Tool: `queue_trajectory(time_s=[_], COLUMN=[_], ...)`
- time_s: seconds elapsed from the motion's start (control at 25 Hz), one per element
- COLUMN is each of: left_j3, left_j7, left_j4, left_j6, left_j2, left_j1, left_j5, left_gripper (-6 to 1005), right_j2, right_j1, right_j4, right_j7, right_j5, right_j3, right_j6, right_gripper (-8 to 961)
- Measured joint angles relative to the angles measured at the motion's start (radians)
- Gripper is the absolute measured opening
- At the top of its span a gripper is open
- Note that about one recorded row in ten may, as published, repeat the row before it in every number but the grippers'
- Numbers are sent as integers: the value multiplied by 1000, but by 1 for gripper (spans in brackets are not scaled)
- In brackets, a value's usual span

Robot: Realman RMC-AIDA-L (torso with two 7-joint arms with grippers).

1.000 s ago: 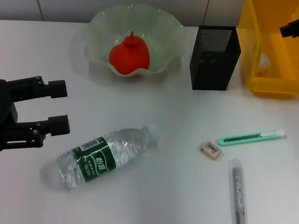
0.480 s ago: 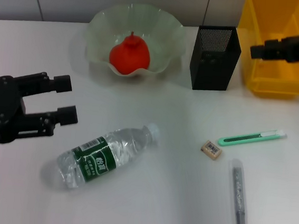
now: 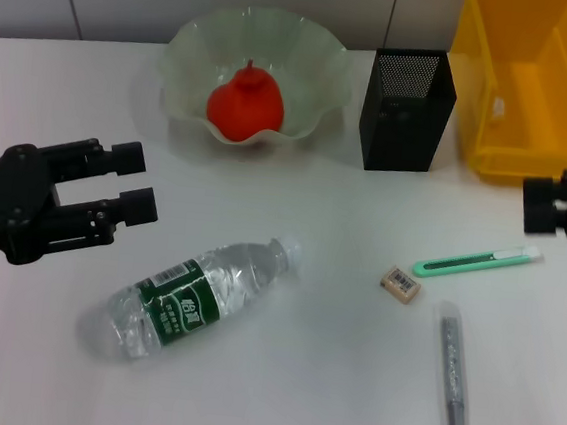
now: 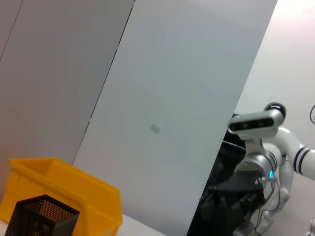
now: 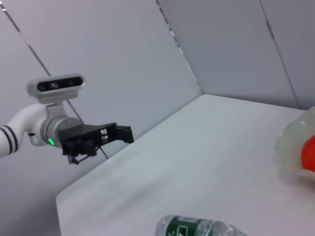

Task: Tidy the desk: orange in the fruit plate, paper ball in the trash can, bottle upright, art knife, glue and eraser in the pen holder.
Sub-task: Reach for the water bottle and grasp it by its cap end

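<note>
A clear bottle (image 3: 190, 299) with a green label lies on its side at the front left; it also shows in the right wrist view (image 5: 197, 230). My left gripper (image 3: 134, 180) is open and empty, just left of and behind the bottle, apart from it. The orange (image 3: 244, 103) sits in the pale fruit plate (image 3: 194, 43). The green art knife (image 3: 478, 261), the eraser (image 3: 402, 283) and the grey glue stick (image 3: 453, 373) lie at the front right. My right gripper (image 3: 550, 208) is at the right edge, just behind the knife's tip.
The black mesh pen holder (image 3: 407, 109) stands behind the eraser. The yellow bin (image 3: 529, 168) stands at the back right, with a small white thing (image 3: 496, 109) against its inner wall. The left wrist view shows the pen holder (image 4: 42, 216) and bin (image 4: 64, 187).
My left gripper has moved right, closer to the bottle. My right gripper has come from over the yellow bin to in front of it, near the knife.
</note>
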Motion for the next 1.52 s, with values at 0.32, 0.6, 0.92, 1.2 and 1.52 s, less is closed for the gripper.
queue_trajectory(time_s=[0.32, 0.6, 0.92, 1.2, 1.52], left_j3=[25, 137, 278, 494, 617], left_j7=[-2, 21, 12, -109, -227], left_j4=[-34, -27, 20, 206, 333], left_j6=[-30, -140, -328, -505, -578], left_j2=[-1, 0, 1, -1, -1], left_j1=[-19, -18, -40, -65, -76], left_j5=[0, 4, 90, 256, 339], left_gripper=[665, 671, 674, 674, 675], right_j2=[26, 26, 28, 30, 23], right_j1=[-32, -48, -68, -70, -67], right_j4=[0, 74, 80, 81, 79], right_j7=[-138, -276, -305, -276, -247], right_j5=[-90, -172, -221, -230, -261], right_j3=[-7, -27, -21, -13, -5], right_j6=[-17, -94, -61, -11, 85], right_gripper=[599, 717, 729, 728, 728])
